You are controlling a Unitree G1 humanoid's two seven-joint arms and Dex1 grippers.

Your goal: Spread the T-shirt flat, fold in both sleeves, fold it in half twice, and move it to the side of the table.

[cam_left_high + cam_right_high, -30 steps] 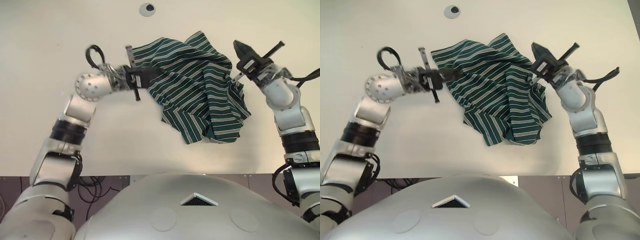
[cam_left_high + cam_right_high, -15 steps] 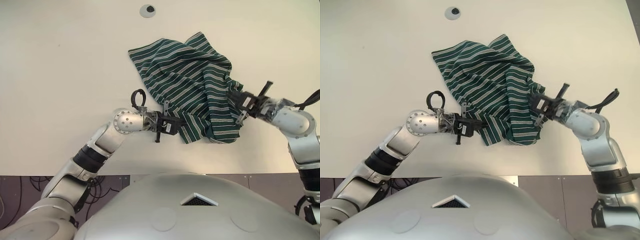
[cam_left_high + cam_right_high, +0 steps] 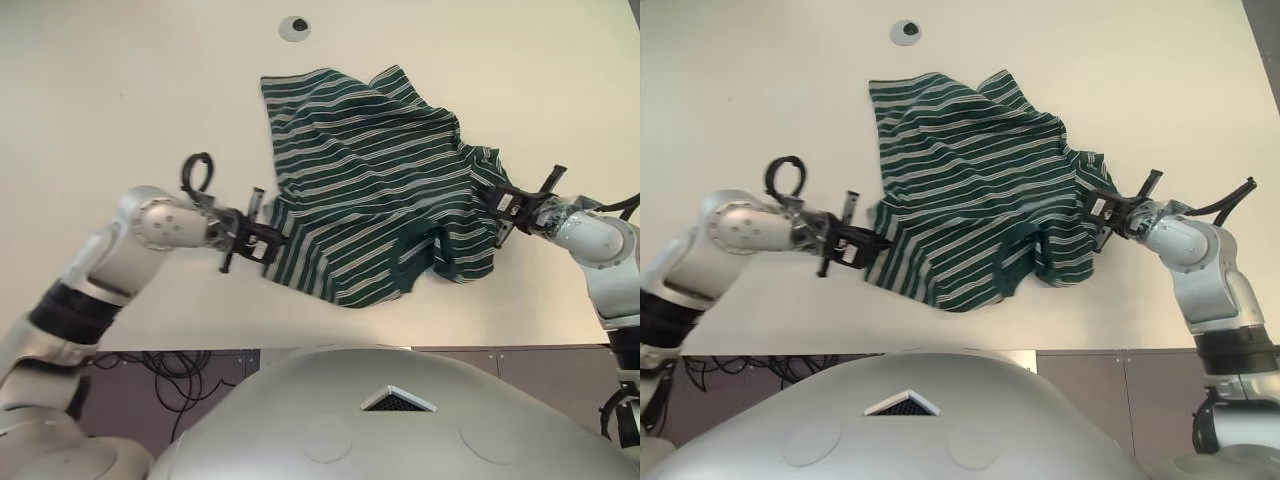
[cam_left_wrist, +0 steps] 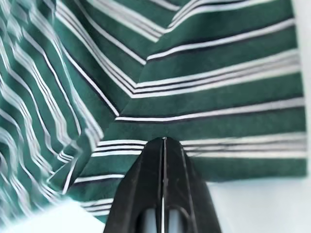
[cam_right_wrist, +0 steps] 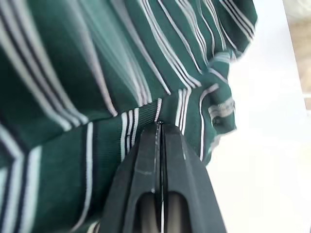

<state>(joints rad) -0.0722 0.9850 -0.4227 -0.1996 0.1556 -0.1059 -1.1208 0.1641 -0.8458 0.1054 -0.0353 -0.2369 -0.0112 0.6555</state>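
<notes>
I see my left gripper (image 3: 268,238) clamped on one edge of the T-shirt (image 3: 370,190) and my right gripper (image 3: 492,197) pinched shut on the opposite edge. The shirt is rumpled on the table (image 3: 120,110) between both pincers, bunched just beside the right one.
</notes>
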